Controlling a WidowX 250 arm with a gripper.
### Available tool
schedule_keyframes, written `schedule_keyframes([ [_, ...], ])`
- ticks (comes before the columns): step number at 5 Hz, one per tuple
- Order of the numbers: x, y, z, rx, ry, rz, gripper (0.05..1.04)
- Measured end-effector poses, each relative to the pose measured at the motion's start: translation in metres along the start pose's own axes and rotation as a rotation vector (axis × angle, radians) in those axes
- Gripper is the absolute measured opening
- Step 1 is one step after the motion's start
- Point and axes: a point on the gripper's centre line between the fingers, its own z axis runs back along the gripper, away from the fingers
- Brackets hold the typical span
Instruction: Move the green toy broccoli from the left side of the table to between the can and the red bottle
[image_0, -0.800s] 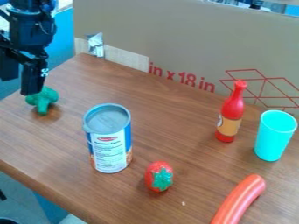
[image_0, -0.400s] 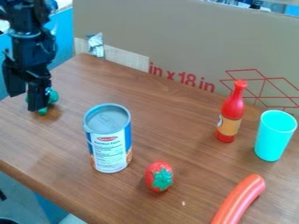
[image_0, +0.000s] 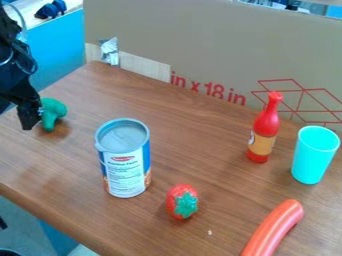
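A: Your black gripper is low at the far left, right beside the green toy. Nothing seems to hold that toy up but the table. It looks like broccoli, with its round top away from us and its stem toward us.

B: Your can stands up, I think because its bottom is wide and flat. Your red bottle and blue-green cup stand on their flat bottoms too. The red toy with a green leafy top is round, so it just sits near the can. The bendy sausage lies on its side, since it has no flat end to stand on.

A: What can't you make out there?

B: Your gripper's jaws! I can't tell if they are apart, together or clamped on something. The left edge cuts off part of your gripper, and its near side covers a bit of the green toy. I can't tell if the two touch, either.

A: Your sausage is cut off too, at the bottom edge. And your can hides the bit of table behind it.
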Motion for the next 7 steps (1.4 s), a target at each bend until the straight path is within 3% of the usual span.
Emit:
schedule_keyframes([
  [1, 0.002, 0.008, -0.008, -0.019, -0.047, 0.184, 1.001],
  [2, 0.01, 0.008, -0.016, -0.104, -0.07, 0.297, 1.001],
  [3, 0.018, 0.005, -0.022, -0.176, -0.076, 0.386, 1.001],
  [4, 0.015, 0.0, -0.034, -0.226, -0.049, 0.476, 1.001],
  [7, 0.022, -0.004, -0.057, -0.218, 0.017, 0.497, 1.001],
])
